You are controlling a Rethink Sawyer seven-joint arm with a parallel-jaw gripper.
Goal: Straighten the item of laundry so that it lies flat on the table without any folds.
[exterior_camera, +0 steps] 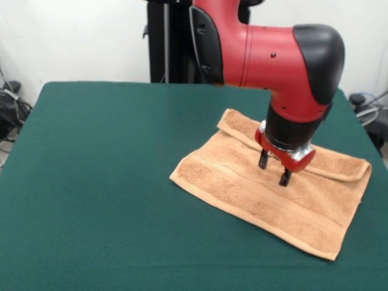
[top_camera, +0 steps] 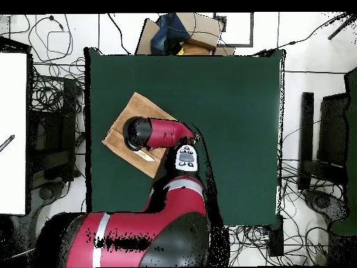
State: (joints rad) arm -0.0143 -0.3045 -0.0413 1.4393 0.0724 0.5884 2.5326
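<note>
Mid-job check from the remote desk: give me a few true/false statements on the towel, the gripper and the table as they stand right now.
1. The towel lies fully flat. False: its far edge is folded over.
2. The gripper is over the towel. True.
3. The gripper is holding the towel in the air. False: the towel lies on the table and the gripper is open.
4. The towel covers most of the table. False: it covers only a small part.
5. The towel lies askew to the table's edges. True.
</note>
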